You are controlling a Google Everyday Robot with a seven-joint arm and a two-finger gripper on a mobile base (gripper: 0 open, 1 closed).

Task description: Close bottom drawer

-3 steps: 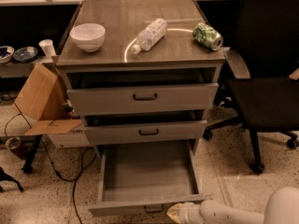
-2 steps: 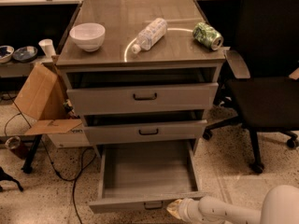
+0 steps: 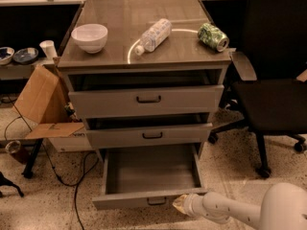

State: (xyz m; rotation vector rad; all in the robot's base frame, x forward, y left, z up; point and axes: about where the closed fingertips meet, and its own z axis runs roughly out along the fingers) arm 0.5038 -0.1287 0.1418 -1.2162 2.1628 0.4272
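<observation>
The bottom drawer [image 3: 151,174] stands pulled well out at the foot of the cabinet [image 3: 120,18]. The gripper [image 3: 180,204] is at the drawer's near front panel, just right of the handle [image 3: 156,201]; it is nearly closed. A bowl [image 3: 89,36], bottle [image 3: 153,34] and can [image 3: 213,36] rest on top.

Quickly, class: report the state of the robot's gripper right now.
Gripper: nearly closed; it is at the right end of the open bottom drawer front panel.
</observation>
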